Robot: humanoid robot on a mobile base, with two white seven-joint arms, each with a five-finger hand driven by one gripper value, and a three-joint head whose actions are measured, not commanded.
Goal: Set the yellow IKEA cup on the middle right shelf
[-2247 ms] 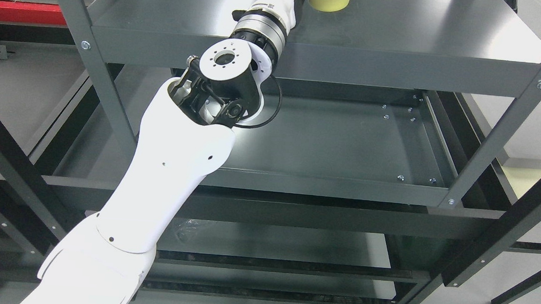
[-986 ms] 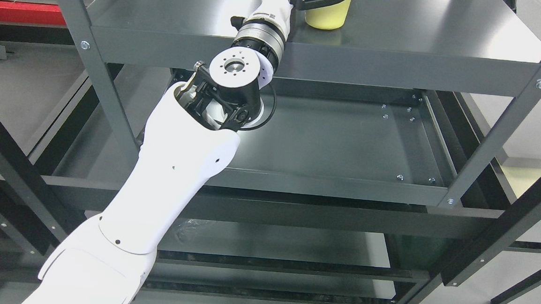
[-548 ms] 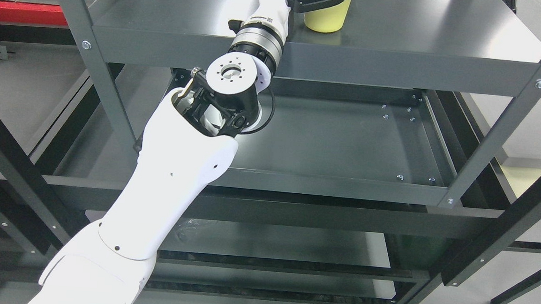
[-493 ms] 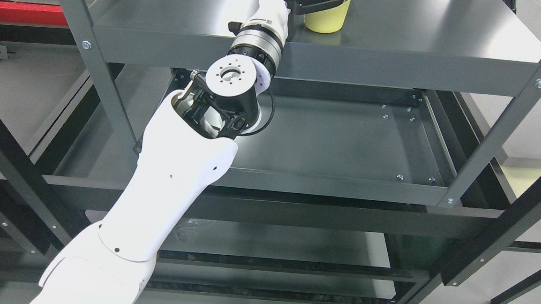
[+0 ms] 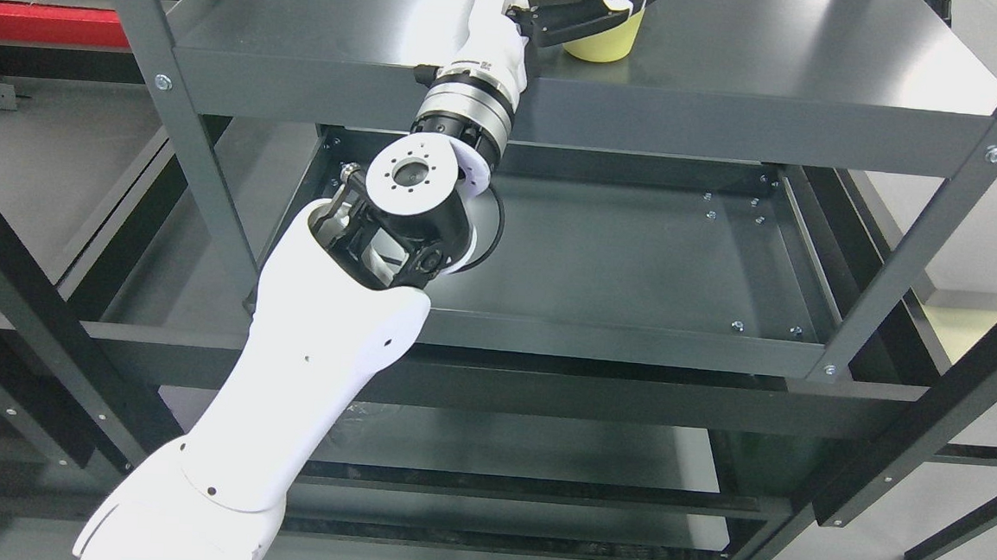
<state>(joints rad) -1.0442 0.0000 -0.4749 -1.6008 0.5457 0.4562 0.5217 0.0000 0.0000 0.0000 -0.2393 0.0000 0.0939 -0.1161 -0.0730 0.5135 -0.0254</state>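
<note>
Cup point(image 5: 604, 40), yellow, is sitting on the top shelf point(image 5: 780, 63); left robot hand point(image 5: 588, 13) is clamping its near side. Lifting clear before lowering is advisable.

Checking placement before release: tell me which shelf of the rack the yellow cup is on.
The uppermost visible shelf: the yellow cup stands there with the left hand around it. The tray-like shelf below is bare.

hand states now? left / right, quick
Left hand: fingers closed around the yellow cup, which is on the top shelf.
Right hand: not in view.
</note>
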